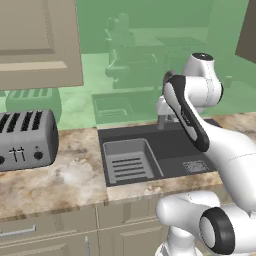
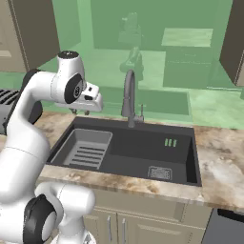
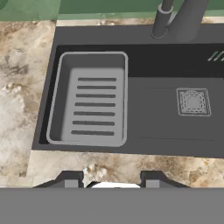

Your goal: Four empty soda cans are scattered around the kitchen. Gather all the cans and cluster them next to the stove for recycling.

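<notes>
Gripper (image 3: 112, 179) open, holding nothing — above a dark matte sink (image 3: 144, 37) with a ribbed grey tray (image 3: 89, 100); speckled stone counter (image 3: 22, 87).

No readable text, labels, brands or numbers on any surface, toaster (image 1: 25, 140) front unmarked

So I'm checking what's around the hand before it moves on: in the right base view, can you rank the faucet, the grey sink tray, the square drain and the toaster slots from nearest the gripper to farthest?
From the gripper:
1. Sink tray, just below it, at the basin's left end.
2. Faucet, to its right, behind the sink. Close to the tray's distance, so the first two are hard to separate.
3. Toaster, at the left edge, partly hidden by the arm.
4. Drain, far right on the basin floor.
</notes>
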Controlling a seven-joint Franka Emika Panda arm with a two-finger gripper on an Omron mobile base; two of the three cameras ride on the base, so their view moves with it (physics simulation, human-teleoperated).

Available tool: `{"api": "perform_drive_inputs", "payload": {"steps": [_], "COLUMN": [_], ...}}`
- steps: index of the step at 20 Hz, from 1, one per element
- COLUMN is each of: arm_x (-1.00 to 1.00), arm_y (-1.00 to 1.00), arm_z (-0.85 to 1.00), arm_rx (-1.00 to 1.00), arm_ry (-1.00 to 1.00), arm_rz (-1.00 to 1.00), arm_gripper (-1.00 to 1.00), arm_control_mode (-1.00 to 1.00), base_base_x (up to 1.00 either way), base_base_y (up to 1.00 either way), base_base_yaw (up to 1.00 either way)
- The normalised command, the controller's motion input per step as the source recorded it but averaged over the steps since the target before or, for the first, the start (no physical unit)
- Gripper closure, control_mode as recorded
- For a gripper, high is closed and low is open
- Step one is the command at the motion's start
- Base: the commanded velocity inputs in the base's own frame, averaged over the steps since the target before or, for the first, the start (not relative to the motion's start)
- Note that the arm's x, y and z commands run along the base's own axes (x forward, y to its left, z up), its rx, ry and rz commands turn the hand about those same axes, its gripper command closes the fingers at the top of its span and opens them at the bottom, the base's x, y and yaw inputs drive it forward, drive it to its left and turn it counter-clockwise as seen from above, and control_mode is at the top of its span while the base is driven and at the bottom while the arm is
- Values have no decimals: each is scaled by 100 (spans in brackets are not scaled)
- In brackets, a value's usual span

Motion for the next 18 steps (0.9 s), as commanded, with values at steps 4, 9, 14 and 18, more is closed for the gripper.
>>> {"api": "perform_drive_inputs", "payload": {"steps": [4, 9, 14, 18], "arm_x": [0, 0, 0, 0], "arm_y": [0, 0, 0, 0], "arm_z": [0, 0, 0, 0], "arm_rx": [0, 0, 0, 0], "arm_ry": [0, 0, 0, 0], "arm_rz": [0, 0, 0, 0], "arm_gripper": [-100, -100, -100, -100], "arm_control_mode": [100, 100, 100, 100], "base_base_x": [0, -16, -20, -17], "base_base_y": [0, -13, -34, -40], "base_base_yaw": [0, -1, -5, -7]}}
